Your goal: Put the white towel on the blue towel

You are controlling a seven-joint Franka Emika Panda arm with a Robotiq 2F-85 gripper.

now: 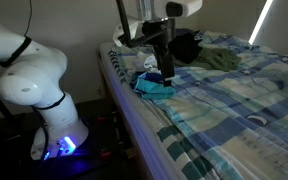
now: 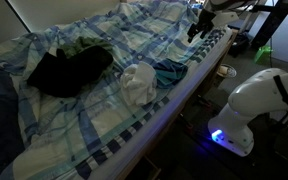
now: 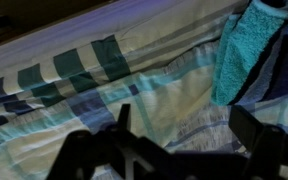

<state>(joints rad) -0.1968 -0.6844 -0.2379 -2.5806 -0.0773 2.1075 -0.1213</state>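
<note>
The gripper (image 2: 193, 32) is hanging over the bedspread (image 2: 104, 120) near the bed edge. Its jaws are standing wide apart and gripping nothing. In the wrist view its dark fingers (image 3: 122, 122) are framing bare plaid cloth, and the blue towel (image 3: 246, 50) is showing at the upper right, off to the side of the gripper. In an exterior view the white towel (image 2: 137, 82) is lying bunched on the bedspread close to the edge. The blue towel is sitting just beside it, touching it on the side toward the gripper. The white towel is not lying on the blue towel. A black garment (image 2: 69, 68) is lying further in on the bed, apart from both towels, with a green garment (image 2: 84, 45) right against it. The robot base (image 2: 246, 105) is standing beside the bed, a blue light glowing at its foot.
</note>
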